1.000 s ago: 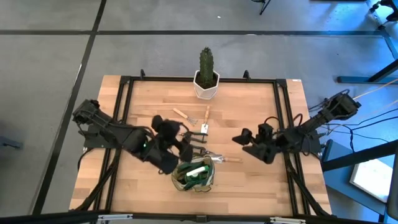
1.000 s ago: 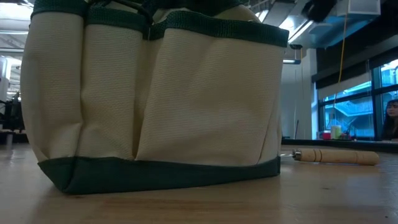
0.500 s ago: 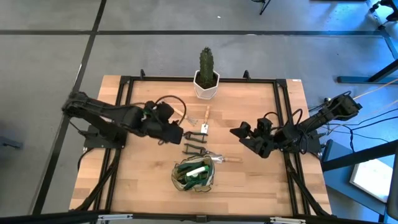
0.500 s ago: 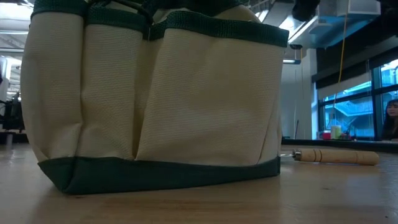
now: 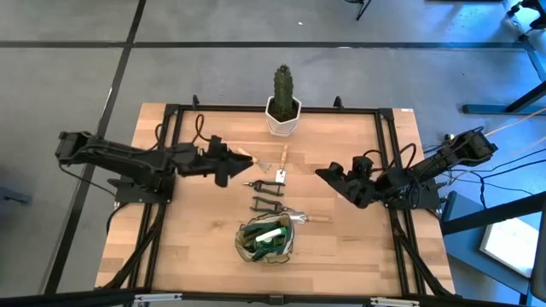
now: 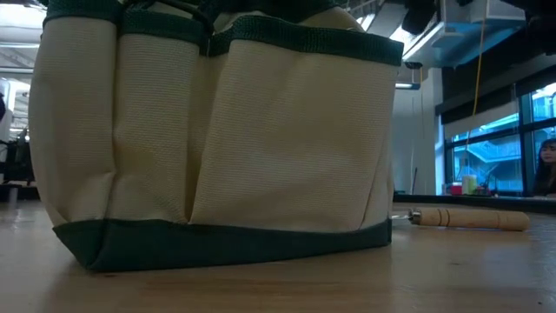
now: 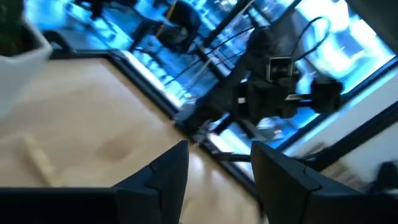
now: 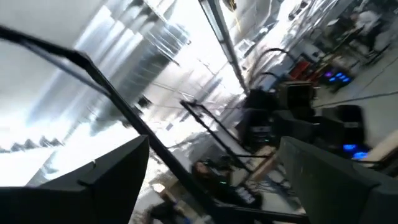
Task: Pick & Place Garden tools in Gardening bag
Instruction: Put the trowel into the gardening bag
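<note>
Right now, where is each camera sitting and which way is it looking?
High view: above the table, looking down at a slant; both arms, left end effector, right end effector, gardening bag, cactus.
Low view: at tabletop height, facing level across; the gardening bag fills it, a wooden handle lies beyond; almost none of the robot shows.
Left wrist view: on the left arm, facing past its fingers towards the right arm.
Right wrist view: on the right arm, tilted up into the room.
Shared: high and low both see the bag.

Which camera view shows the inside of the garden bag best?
The high view: it looks down into the open bag, showing green and white things inside. The low view shows only its tan side. Neither wrist view shows it.
</note>
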Motion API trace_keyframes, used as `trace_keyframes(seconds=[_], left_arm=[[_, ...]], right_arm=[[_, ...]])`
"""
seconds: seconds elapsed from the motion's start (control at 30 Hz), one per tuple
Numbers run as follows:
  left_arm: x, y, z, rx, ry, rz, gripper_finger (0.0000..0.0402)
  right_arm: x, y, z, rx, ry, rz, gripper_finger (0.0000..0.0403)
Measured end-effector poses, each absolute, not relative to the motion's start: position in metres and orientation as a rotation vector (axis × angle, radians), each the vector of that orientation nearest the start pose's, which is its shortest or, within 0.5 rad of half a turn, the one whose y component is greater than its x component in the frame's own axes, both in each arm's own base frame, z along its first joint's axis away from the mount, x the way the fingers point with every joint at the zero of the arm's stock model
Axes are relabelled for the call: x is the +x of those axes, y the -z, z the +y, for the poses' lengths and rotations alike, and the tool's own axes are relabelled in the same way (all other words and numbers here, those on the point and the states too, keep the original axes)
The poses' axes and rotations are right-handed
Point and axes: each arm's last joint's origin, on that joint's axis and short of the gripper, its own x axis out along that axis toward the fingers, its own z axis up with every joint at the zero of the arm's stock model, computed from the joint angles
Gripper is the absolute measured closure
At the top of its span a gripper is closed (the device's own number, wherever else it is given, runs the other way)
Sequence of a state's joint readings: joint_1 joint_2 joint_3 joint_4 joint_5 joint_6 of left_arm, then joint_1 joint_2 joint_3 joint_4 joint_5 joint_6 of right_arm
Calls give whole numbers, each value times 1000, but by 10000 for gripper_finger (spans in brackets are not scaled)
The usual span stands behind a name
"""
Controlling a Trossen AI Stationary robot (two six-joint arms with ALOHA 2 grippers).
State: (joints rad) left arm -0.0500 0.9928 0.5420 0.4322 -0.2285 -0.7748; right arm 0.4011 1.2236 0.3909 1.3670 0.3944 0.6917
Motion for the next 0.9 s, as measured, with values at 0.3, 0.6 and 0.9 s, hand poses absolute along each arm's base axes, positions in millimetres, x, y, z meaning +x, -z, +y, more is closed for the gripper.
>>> trace_keyframes(seconds=[0.3, 0.6, 0.9], left_arm=[[219, -269, -6, -563, -23, -76, 237], [219, -265, 8, -561, -107, -60, 238], [219, -264, 11, -533, -112, -54, 246]], right_arm=[[212, -263, 67, 835, -127, -512, 41], [222, -264, 43, 762, 23, -527, 41], [224, -263, 34, 760, 74, -528, 41]])
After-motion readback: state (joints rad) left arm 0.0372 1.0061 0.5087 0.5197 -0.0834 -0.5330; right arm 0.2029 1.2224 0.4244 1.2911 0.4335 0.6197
